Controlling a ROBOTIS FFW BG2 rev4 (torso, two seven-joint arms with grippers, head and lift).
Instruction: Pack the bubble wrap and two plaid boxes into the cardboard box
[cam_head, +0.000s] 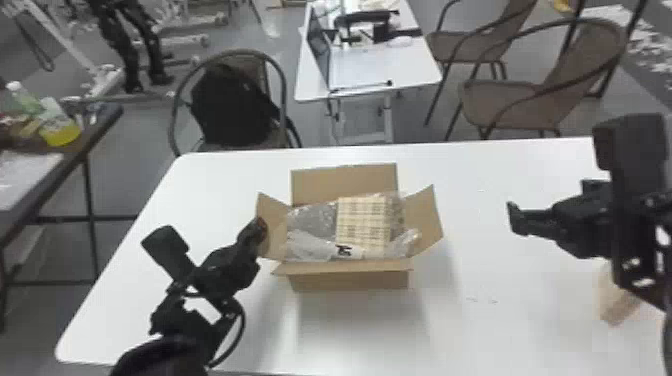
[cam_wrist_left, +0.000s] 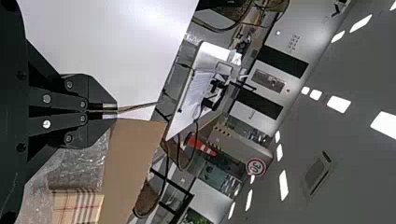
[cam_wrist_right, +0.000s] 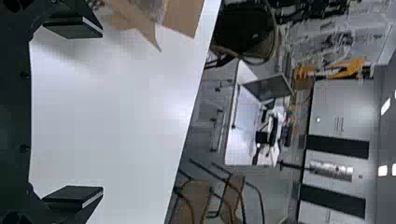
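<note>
My left gripper (cam_head: 258, 228) is at the left flap (cam_head: 276, 232) of the open cardboard box (cam_head: 350, 281); in the left wrist view, the gripper (cam_wrist_left: 116, 111) is shut on that flap, seen nearly edge-on. Inside the box, bubble wrap (cam_head: 312, 220) surrounds a beige plaid box (cam_head: 362, 220). The left wrist view also has the plaid box (cam_wrist_left: 77, 205) beside the bubble wrap (cam_wrist_left: 79, 170). Well right of the cardboard box is my right gripper (cam_head: 516, 220), above the table; the right wrist view has this gripper (cam_wrist_right: 100, 112) open with nothing between its fingers.
The white table (cam_head: 500, 270) extends around the cardboard box. A beige object (cam_head: 614, 297), partly behind the right arm, is near the table's right side. Beyond the far edge are a chair with a black bag (cam_head: 232, 105), brown chairs (cam_head: 520, 102) and another white table (cam_head: 380, 67).
</note>
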